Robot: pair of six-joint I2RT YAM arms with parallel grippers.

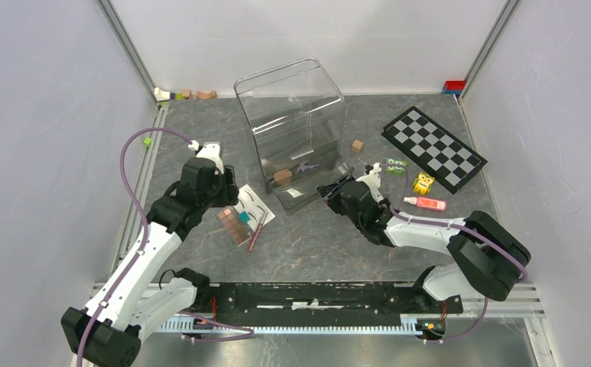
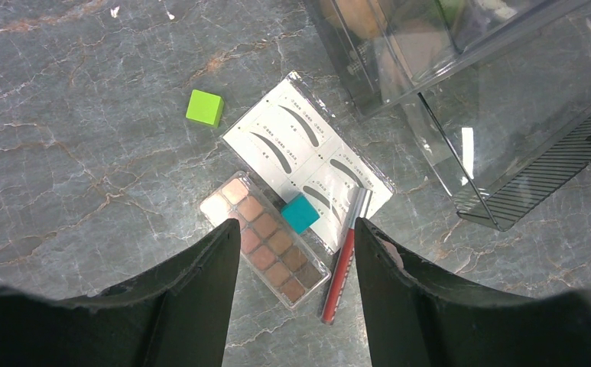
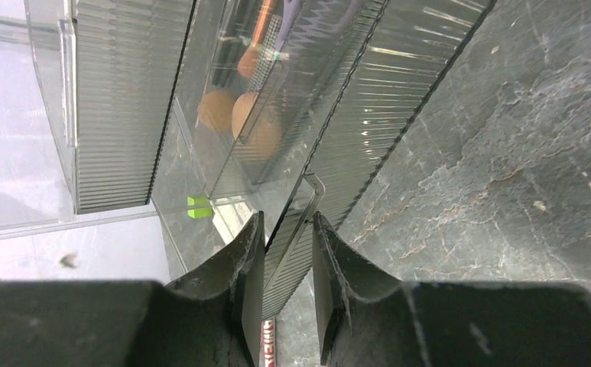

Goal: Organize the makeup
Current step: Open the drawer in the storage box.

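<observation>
A brown eyeshadow palette (image 2: 265,248), a white eyebrow card (image 2: 307,145) and a red pencil (image 2: 343,267) lie together on the table, a teal cube (image 2: 300,213) resting on them. My left gripper (image 2: 296,233) hovers open above them, holding nothing; from overhead it (image 1: 227,200) is left of the clear organizer (image 1: 292,115). The organizer's drawer (image 1: 307,191) is pulled out, with a peach sponge (image 1: 282,176) and lilac scissors (image 1: 306,165) inside. My right gripper (image 3: 287,222) has closed on the drawer's ribbed front (image 3: 353,145). A pink tube (image 1: 426,203) lies to the right.
A checkerboard (image 1: 433,149) sits at the back right, with a green dice pack (image 1: 396,164), a yellow item (image 1: 423,183) and a brown cube (image 1: 358,145) near it. A green cube (image 2: 205,107) lies left of the card. Small blocks (image 1: 181,95) line the far wall.
</observation>
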